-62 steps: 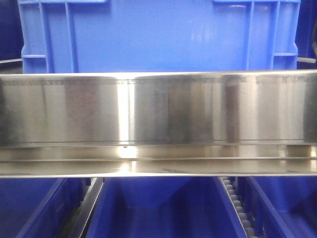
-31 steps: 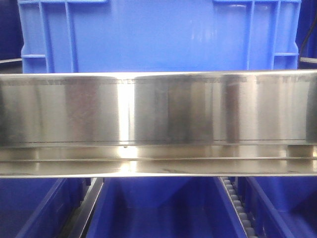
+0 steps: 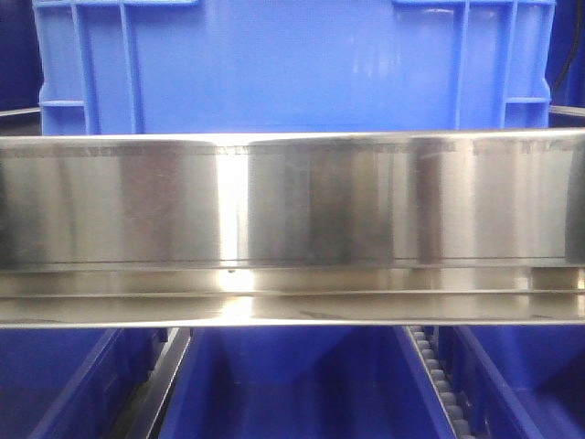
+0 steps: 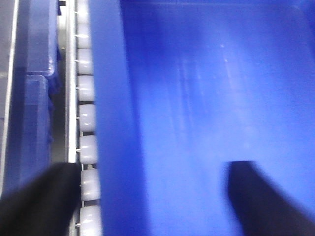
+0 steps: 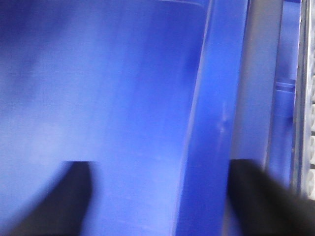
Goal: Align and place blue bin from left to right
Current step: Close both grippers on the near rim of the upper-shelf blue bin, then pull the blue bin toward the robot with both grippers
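A large blue plastic bin [image 3: 292, 64] with ribbed corners stands on the upper level in the front view, square to the camera. Its lower part is hidden behind a broad brushed stainless-steel panel [image 3: 292, 201] that spans the whole width. Under the panel, the open tops of darker blue plastic bins [image 3: 292, 384] show side by side, and a line of small white rollers [image 3: 435, 370] runs between the middle one and the one at right.

The left gripper [image 4: 152, 196] hangs over the bin's left wall with its two black fingers spread wide. One is outside the wall, above a row of white cylindrical rollers [image 4: 87, 118]; the other is inside, above the smooth blue floor. The wall runs up between them, and neither finger visibly touches it. Beyond the rollers lies another blue container [image 4: 32, 123].

The right gripper [image 5: 160, 196] mirrors this at the opposite wall. Its dark fingers are also held apart, one over the bin's inside, the other outside over a grey metal strip [image 5: 258, 73]. The blue wall passes between them with a gap on each side, though the view is blurred, so fine contact cannot be judged
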Action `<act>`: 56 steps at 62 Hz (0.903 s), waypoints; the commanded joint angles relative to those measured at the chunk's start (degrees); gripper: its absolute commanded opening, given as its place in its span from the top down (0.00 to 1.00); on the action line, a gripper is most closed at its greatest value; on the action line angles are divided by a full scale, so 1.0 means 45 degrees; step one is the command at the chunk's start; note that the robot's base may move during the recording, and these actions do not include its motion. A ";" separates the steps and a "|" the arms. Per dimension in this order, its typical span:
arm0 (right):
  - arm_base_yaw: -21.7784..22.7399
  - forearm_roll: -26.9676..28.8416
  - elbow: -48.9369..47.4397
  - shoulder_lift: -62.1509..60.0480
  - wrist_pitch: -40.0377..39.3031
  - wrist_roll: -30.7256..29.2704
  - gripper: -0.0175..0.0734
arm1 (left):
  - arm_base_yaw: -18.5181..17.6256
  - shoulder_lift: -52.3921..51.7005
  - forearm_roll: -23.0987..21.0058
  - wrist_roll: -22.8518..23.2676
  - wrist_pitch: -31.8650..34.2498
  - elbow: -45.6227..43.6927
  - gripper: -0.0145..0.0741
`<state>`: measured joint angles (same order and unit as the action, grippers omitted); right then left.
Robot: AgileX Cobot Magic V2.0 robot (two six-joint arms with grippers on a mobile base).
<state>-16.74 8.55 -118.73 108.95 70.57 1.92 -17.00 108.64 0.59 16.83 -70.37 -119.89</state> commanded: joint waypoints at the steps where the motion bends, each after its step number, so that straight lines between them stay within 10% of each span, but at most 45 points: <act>1: 0.0019 0.0040 -0.0110 -0.0074 -0.0135 0.0013 0.60 | 0.0070 -0.0093 -0.0130 -0.0038 0.0090 -0.0097 0.52; 9: 0.0019 0.0223 -0.0110 -0.0074 -0.0135 0.0013 0.88 | 0.0070 -0.0093 -0.0130 -0.0038 0.0090 -0.0097 0.89; 56: 0.0067 0.2253 -0.0132 -0.1469 -0.0135 0.0265 0.89 | 0.0070 -0.1277 -0.2768 -0.0675 0.0090 -0.0329 0.82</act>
<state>-15.59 10.65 -118.64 105.68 73.75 4.06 -15.72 106.44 -3.29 14.62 -73.86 -120.22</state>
